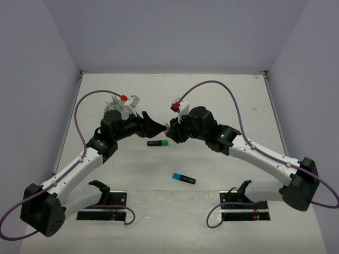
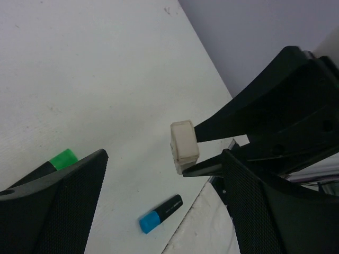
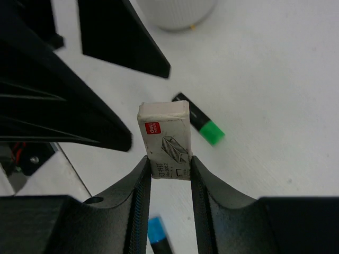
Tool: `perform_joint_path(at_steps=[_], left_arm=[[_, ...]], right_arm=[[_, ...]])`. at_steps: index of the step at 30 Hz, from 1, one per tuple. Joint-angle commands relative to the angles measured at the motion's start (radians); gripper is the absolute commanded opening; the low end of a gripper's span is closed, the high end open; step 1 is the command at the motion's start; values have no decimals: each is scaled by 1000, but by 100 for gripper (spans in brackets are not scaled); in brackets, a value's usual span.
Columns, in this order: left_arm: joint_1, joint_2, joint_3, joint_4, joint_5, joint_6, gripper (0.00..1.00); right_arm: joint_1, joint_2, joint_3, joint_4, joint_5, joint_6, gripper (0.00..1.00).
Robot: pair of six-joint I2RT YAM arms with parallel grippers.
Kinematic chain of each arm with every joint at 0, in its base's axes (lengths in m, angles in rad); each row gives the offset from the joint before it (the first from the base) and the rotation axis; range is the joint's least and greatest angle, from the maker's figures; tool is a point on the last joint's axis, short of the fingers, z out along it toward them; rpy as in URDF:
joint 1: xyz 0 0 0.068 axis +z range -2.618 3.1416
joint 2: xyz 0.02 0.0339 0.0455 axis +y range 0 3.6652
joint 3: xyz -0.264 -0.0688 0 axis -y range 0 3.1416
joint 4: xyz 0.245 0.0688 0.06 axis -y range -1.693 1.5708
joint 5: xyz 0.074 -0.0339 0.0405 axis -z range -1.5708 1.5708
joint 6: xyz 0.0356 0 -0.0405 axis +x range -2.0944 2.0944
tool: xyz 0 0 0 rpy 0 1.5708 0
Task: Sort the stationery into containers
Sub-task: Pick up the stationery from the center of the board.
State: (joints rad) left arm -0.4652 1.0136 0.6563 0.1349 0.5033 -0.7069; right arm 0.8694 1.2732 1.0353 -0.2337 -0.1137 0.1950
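Clamp of R gripper (image 3: 169,162) on white eraser (image 3: 164,140) w/ printed paper sleeve, held in mid-air above table (image 1: 238,106) centre, sleeve end betw. the pads, bare end out toward L gripper (image 2: 165,156). Opposite, wide-apart jaws on L gripper, tips just beside eraser, no contact seen. On table below: green-ended black highlighter (image 1: 158,143) right under the meeting point, blue-ended highlighter (image 1: 184,178) nearer the bases, white cup (image 3: 177,16) behind L wrist.
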Motion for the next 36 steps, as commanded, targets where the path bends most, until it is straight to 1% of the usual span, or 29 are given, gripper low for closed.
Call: perform_joint_path(at_steps=[1,3,4,5,6,7,10,12,17,18,19,20,21,22,23,24,25,26,28,29,32,33,34,35,36], left_arm=[[-7,-7,9,162,25,-63,75],[-7,-5,7,174,22,-71,66],[-8,-4,5,184,22,-74,64],[-9,-3,0,202,28,-82,54],[-9,0,-2,212,32,-89,42],[-10,3,-1,213,32,-91,33],[-17,19,3,223,37,-94,12],[-24,28,6,226,55,-95,0],[-35,33,11,214,70,-85,0],[-35,31,13,192,67,-75,0],[-35,28,21,163,54,-63,0],[-35,24,30,143,36,-52,0],[-35,19,43,122,6,-38,0],[-35,9,63,67,-41,-19,0],[-34,-2,77,12,-82,-8,0],[-33,-13,92,-36,-129,1,0],[-32,-25,108,-77,-180,8,0],[-32,-34,126,-118,-226,19,0],[-24,-43,175,-239,-404,43,0],[-6,-49,196,-293,-461,51,0],[93,-67,216,-368,-498,45,0],[145,-74,211,-375,-497,44,0],[225,-80,207,-392,-503,43,0],[283,-83,211,-416,-536,53,0],[306,-84,213,-431,-558,55,0]], right_arm=[[2,-19,-24,130,-65,35,0],[15,-35,-20,142,-80,35,0],[18,-41,-20,147,-86,34,0],[21,-48,-19,150,-94,34,0],[22,-52,-18,150,-98,34,0],[23,-55,-15,148,-98,33,0],[28,-58,-1,133,-93,31,0],[27,-57,2,131,-89,32,0],[28,-38,24,119,-37,56,0],[28,-35,28,121,-34,60,1],[27,-30,33,118,-27,66,7],[26,-27,35,116,-17,70,16],[26,-26,33,116,-6,73,32],[26,-26,29,117,3,80,52],[26,-25,25,118,14,84,73],[26,-25,21,118,23,87,90],[26,-26,17,115,31,89,99],[26,-28,12,112,60,92,99],[22,-36,-2,104,97,97,99],[16,-45,-12,98,108,97,99],[-6,-80,-43,86,137,101,99],[-17,-92,-56,85,136,101,99],[-36,-104,-76,85,130,104,99],[-51,-123,-93,85,128,108,99],[-56,-139,-109,85,119,107,99]])
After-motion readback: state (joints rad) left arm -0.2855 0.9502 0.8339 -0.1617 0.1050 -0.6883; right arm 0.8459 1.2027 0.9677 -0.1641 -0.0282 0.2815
